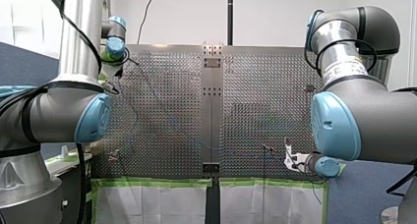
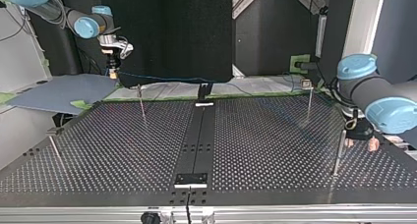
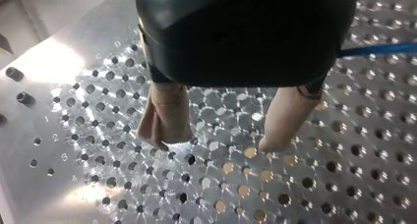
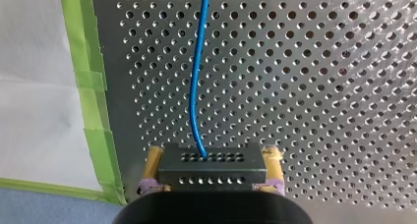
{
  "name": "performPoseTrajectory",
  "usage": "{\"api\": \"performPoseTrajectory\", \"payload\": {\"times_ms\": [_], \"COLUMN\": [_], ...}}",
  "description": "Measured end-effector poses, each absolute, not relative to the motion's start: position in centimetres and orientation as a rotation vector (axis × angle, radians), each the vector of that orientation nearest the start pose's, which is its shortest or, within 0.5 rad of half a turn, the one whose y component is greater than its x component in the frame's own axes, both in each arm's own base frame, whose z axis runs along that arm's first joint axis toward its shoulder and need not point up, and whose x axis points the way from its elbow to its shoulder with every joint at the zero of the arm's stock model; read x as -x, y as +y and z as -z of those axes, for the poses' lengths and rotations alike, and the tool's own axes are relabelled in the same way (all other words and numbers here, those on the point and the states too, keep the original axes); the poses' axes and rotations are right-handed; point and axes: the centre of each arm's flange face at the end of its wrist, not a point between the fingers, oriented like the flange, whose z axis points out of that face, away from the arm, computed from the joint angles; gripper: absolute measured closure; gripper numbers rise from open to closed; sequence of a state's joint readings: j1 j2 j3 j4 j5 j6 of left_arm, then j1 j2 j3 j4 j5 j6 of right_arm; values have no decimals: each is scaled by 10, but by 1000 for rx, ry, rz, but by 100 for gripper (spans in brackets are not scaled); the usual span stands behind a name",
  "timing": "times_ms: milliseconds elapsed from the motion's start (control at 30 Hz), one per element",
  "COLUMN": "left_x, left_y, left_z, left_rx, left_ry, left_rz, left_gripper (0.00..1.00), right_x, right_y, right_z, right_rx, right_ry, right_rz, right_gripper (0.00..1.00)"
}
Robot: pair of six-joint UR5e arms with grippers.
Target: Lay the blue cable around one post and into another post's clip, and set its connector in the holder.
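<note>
My right gripper [image 4: 212, 155] has the connector [image 4: 211, 171] clamped between its yellow pads [image 4: 154, 161]. It's a black block with rows of small holes. The blue cable [image 4: 196, 86] comes out of the block's face and runs ahead over the perforated surface [image 4: 319, 86], alongside the green tape [image 4: 91, 81] at the edge. From the top view, that gripper hangs above the far left corner. The cable stretches from it toward the middle, with a thin post [image 2: 141, 103] standing near it. Over at that view's right, my left gripper [image 3: 219, 139] is spread wide with nothing between its beige pads [image 3: 167, 116], its tips close over the surface. Another post [image 2: 338, 153] stands nearby. A short stretch of blue cable shows beside the gripper's black body.
</note>
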State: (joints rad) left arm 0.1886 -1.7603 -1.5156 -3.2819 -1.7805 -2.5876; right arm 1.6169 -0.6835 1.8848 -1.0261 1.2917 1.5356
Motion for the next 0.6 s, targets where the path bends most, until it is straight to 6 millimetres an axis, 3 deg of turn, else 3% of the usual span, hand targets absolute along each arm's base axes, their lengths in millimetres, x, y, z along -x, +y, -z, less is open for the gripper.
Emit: {"api": "performPoseTrajectory", "payload": {"times_ms": [600], "left_x": [-530], "left_y": [-20], "left_z": [-403], "left_rx": [1127], "left_ry": [1536], "left_rz": [142], "left_gripper": [0], "right_x": [-188], "right_y": [-539], "right_z": [50], "right_rx": [-1592], "right_ry": [-1150], "right_rz": [-1349], "right_gripper": [72]}}
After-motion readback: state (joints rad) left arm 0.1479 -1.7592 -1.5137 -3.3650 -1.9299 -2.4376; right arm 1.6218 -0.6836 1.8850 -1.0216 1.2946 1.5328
